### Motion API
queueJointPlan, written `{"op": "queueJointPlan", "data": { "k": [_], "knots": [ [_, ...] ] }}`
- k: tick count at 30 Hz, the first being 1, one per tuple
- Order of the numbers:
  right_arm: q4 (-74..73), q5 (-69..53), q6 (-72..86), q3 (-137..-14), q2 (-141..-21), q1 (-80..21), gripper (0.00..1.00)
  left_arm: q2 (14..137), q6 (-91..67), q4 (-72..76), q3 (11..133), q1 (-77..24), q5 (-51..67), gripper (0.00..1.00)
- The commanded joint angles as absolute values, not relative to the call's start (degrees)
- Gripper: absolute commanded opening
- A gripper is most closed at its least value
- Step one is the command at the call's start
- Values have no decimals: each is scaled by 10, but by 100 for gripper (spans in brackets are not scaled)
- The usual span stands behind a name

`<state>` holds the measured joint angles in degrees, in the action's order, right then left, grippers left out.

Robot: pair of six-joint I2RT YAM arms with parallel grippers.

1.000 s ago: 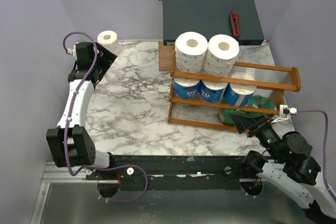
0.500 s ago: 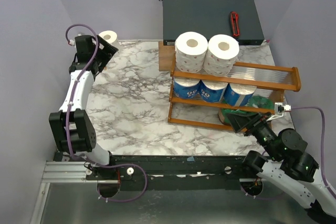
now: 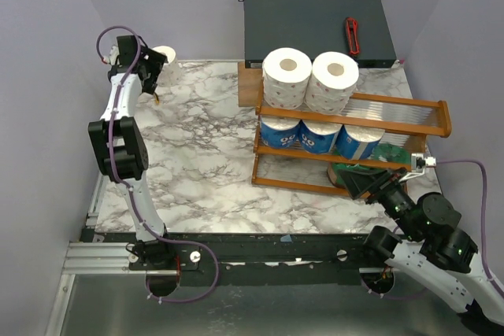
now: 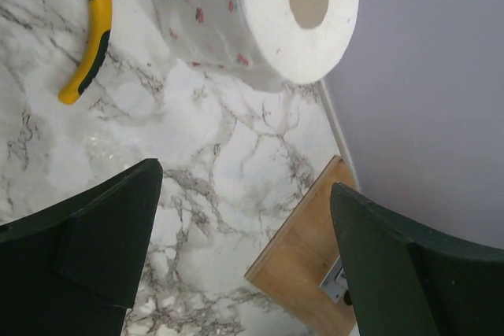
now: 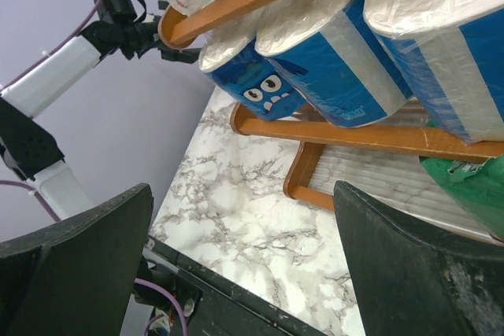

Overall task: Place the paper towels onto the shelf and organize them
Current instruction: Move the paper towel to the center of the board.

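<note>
The left claw (image 4: 244, 186) stands wide open and empty at the far left corner of the marble counter (image 3: 205, 155), pointed at a bare white paper towel roll (image 4: 260, 13) with small pink prints. That roll sits ahead of the fingers, not between them, close to the wall with its hollow core showing. A pair of yellow-handled pliers (image 4: 88, 41) lies on the counter just beside it. The right claw (image 5: 240, 194) is also fully spread and holds nothing; it hangs at the near right end of the shelf (image 3: 354, 112), facing the lower tiers. On the shelf's top tier two white rolls (image 3: 307, 78) stand side by side, touching. The middle tier carries three blue-wrapped rolls (image 3: 319, 138) in a row, and a green-wrapped roll (image 3: 390, 155) rests on the bottom tier near the right claw. Behind the shelf lies a flat dark grey box (image 3: 307, 29) with a red-handled tool (image 3: 351, 35) on top.
</note>
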<state>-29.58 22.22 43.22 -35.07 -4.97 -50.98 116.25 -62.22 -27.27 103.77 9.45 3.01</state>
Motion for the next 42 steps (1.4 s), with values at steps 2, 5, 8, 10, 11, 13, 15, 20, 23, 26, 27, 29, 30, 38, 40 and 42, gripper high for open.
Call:
{"op": "queueJointPlan", "data": {
  "k": [2, 5, 8, 10, 11, 13, 15, 20, 23, 26, 27, 29, 30, 38, 40, 42],
  "knots": [
    [-280, 197, 414, -345, -70, -511, 100, 1222, -668, -293, 1145, 113, -4, 91],
    [-283, 194, 410, -352, -87, -511, 99, 1258, -689, -277, 1173, 123, 32, 87],
    [-283, 191, 405, -364, -102, -511, 99, 1277, -711, -246, 1176, 129, 51, 82],
    [-276, 189, 395, -372, -111, -511, 99, 1287, -713, -236, 1182, 128, 48, 81],
    [-274, 189, 391, -377, -118, -511, 99, 1292, -713, -236, 1188, 129, 47, 80],
    [-266, 188, 383, -382, -130, -511, 99, 1307, -712, -243, 1206, 129, 46, 79],
    [-255, 183, 377, -381, -140, -511, 99, 1324, -709, -253, 1229, 130, 47, 78],
    [-232, 172, 374, -376, -165, -511, 99, 1345, -705, -245, 1251, 129, 50, 78],
    [-225, 175, 374, -374, -172, -511, 99, 1355, -700, -235, 1262, 129, 51, 78],
    [-222, 181, 372, -377, -173, -511, 99, 1363, -700, -228, 1264, 131, 53, 79],
    [-221, 182, 371, -380, -174, -511, 99, 1367, -700, -227, 1265, 130, 53, 79],
    [-222, 184, 368, -384, -175, -511, 99, 1375, -704, -226, 1265, 129, 59, 78],
    [-223, 185, 368, -386, -176, -511, 99, 1378, -707, -226, 1265, 130, 63, 78],
    [-221, 190, 361, -390, -180, -511, 99, 1401, -708, -221, 1280, 130, 69, 76],
    [-223, 193, 358, -392, -180, -511, 99, 1404, -708, -215, 1282, 129, 68, 76],
    [-223, 197, 355, -393, -180, -511, 99, 1408, -709, -213, 1285, 129, 68, 76]
  ]
}}
